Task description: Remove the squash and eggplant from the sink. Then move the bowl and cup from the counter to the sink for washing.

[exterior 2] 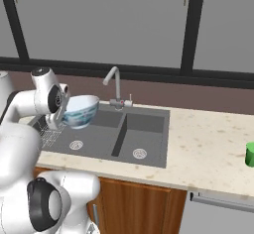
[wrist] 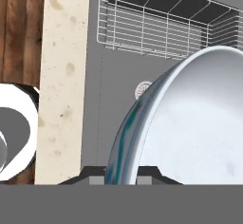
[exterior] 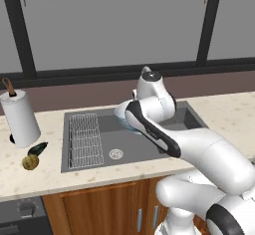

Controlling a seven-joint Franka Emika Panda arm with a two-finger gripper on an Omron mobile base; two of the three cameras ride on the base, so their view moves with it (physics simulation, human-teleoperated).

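My gripper (wrist: 121,178) is shut on the rim of the bowl (wrist: 190,123), which passes between the two fingertips. White inside and pale blue outside, the bowl (exterior 2: 82,110) hangs tilted above the left basin of the dark grey sink (exterior 2: 144,124), with the gripper (exterior 2: 63,111) at its left rim. In the left base view the arm hides most of the bowl (exterior: 123,119). The squash (exterior: 30,163) and the dark eggplant (exterior: 38,148) lie on the counter (exterior: 30,181) left of the sink (exterior: 129,144). The green cup (exterior 2: 250,154) stands on the counter (exterior 2: 208,148) far to the right.
A wire rack (exterior: 84,139) fills the left end of the sink, beyond the bowl in the hand view. A curved steel faucet (exterior 2: 115,82) rises behind the basins. A paper towel roll (exterior: 20,117) stands just behind the vegetables.
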